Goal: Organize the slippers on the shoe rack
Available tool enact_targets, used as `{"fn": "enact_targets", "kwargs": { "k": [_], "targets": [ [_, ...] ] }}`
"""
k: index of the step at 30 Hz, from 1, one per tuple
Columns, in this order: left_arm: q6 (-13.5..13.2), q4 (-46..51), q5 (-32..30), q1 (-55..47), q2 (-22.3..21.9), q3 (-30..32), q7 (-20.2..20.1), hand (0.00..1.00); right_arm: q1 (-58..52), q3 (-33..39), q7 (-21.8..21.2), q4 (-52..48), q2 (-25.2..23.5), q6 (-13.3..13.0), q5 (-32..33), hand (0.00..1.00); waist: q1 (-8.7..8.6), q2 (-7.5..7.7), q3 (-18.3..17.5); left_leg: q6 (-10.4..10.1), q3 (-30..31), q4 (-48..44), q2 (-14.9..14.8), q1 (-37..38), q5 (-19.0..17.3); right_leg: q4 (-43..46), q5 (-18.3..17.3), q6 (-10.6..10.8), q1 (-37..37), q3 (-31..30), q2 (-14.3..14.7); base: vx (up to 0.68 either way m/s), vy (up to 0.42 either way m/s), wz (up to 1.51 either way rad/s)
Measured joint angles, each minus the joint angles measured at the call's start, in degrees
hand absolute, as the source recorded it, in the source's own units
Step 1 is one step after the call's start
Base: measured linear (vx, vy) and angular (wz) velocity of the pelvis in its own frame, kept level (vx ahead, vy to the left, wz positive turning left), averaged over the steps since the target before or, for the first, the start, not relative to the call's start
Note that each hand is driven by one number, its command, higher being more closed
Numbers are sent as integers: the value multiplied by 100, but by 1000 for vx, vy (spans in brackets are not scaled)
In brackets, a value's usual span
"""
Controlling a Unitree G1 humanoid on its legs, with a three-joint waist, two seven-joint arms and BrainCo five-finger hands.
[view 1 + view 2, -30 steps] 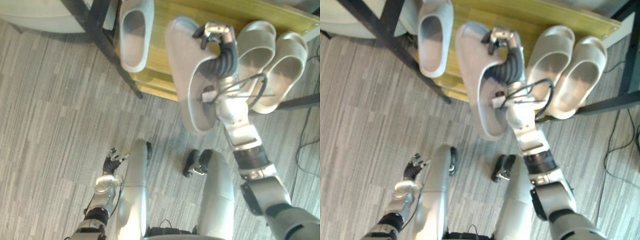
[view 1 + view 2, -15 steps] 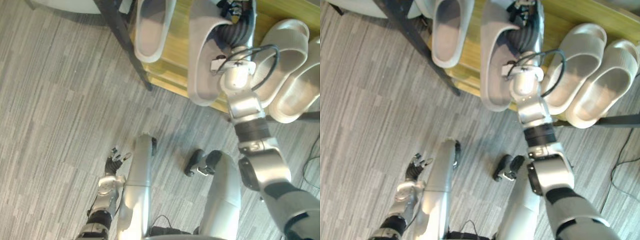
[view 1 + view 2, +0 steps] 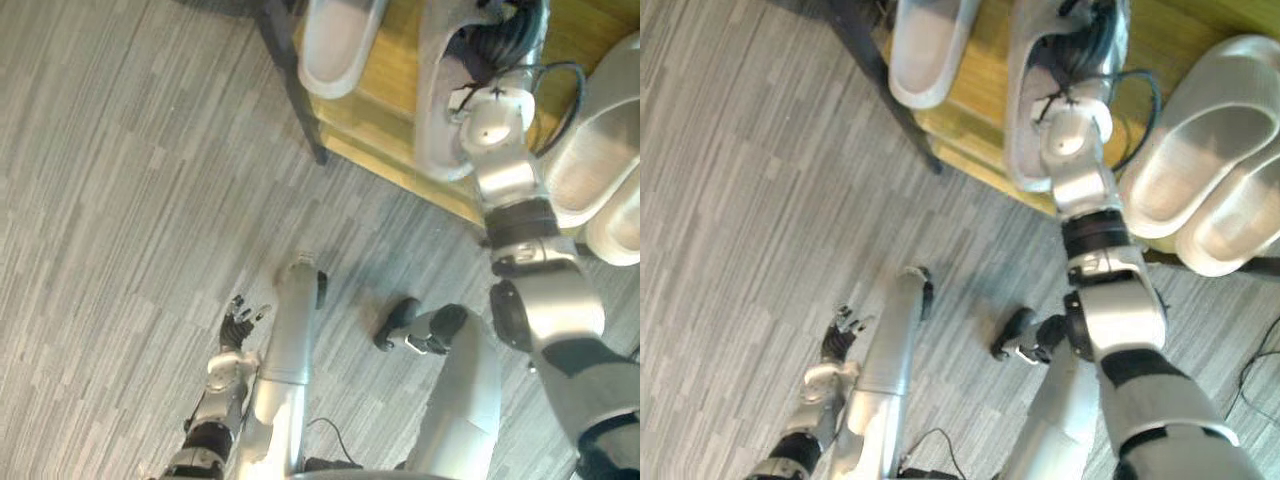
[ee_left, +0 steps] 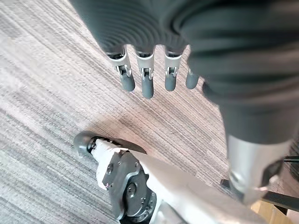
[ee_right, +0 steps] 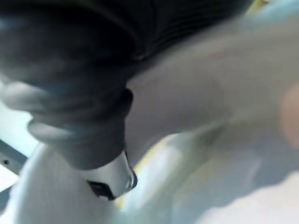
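Over the shoe rack (image 3: 390,80), the right robot hand (image 3: 505,35) is at a grey slipper (image 3: 435,120) (grip cannot be told); the left robot hand (image 3: 237,325) hangs spread.

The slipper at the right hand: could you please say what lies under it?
The rack's yellow wooden shelf shows around the slipper; whatever lies directly beneath it is covered.

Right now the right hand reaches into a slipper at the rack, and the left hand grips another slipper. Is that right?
Not quite. The left hand grips nothing: the left wrist view shows its fingers straight, over the floor. The right hand does reach into a slipper at the rack.
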State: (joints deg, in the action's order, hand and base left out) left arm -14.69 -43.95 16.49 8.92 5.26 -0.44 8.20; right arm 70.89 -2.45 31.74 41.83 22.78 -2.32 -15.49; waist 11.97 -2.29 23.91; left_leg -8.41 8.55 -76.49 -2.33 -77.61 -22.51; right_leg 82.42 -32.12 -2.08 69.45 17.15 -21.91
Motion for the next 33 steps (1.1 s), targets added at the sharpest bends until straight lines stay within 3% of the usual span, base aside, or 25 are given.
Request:
{"fn": "enact_targets", "kwargs": {
  "k": [9, 15, 33],
  "targets": [
    [7, -19, 1, 14, -21, -21, 54, 0, 68, 219, 252, -2, -11, 8, 206, 0, 30, -6, -22, -36, -8, 31, 4, -29, 51, 34, -6, -10, 64, -9, -12, 1, 0, 1],
    [23, -138, 1, 75, -24, 6, 51, 0, 41, 229, 181, -93, -15, 12, 211, 0, 18, -6, -22, -48, -39, 76, -18, 35, 58, 1, -1, -16, 44, -38, 9, 0, 0, 0],
    [160, -409, 0, 118, -46, 392, 53, 0, -1083, 240, -115, -1734, -428, 15, -21, 0, -94, 36, -51, -75, -163, 350, -303, 388, 82, -290, 94, -112, -168, -67, 257, 3, 8, -6]
  ]
}}
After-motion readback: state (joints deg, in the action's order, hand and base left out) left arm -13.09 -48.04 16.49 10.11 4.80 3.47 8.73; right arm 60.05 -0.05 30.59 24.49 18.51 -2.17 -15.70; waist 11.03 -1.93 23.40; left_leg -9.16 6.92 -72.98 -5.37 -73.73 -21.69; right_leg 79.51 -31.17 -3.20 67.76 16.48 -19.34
